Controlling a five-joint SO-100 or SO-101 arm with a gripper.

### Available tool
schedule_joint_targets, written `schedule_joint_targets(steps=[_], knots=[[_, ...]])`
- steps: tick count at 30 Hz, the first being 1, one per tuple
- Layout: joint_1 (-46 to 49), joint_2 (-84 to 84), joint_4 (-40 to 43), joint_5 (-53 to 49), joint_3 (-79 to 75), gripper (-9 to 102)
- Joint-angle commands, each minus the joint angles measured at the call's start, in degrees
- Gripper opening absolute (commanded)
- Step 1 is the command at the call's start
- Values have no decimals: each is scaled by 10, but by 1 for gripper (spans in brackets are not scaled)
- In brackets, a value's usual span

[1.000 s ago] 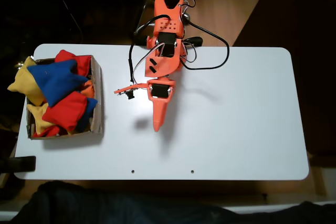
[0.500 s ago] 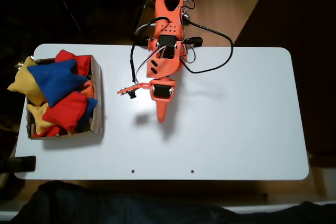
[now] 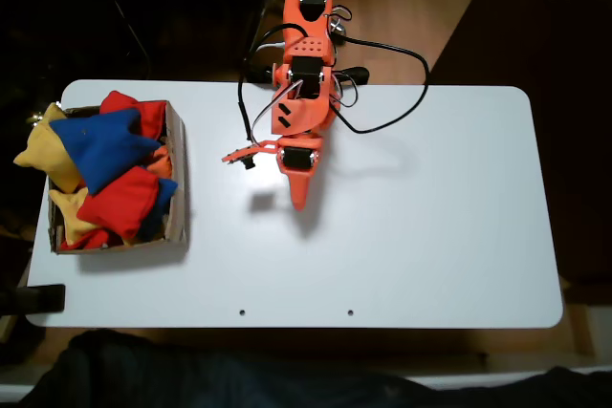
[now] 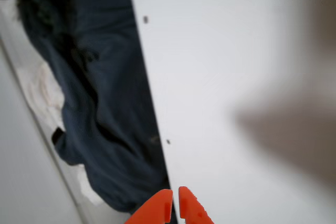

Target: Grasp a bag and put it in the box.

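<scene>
In the fixed view the orange arm (image 3: 304, 54) reaches from the far edge toward the camera side, folded close to its base, with black cables looping beside it. The gripper (image 3: 298, 200) points toward the near edge and tapers to one tip, its fingers together. A thin orange part juts out to the left at the wrist. In the wrist view the two orange fingertips (image 4: 160, 211) rise from the bottom edge, nearly touching, with nothing between them.

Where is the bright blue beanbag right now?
In the fixed view the bright blue fabric beanbag lies on top of the red and yellow beanbags piled in the brown cardboard box at the table's left end.
</scene>
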Motion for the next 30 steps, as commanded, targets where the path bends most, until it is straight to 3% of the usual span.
schedule_joint_targets(steps=[1, 30], knots=[[-4, 16, 27, 7, -1, 0], [-68, 81, 201, -4, 16, 0]])
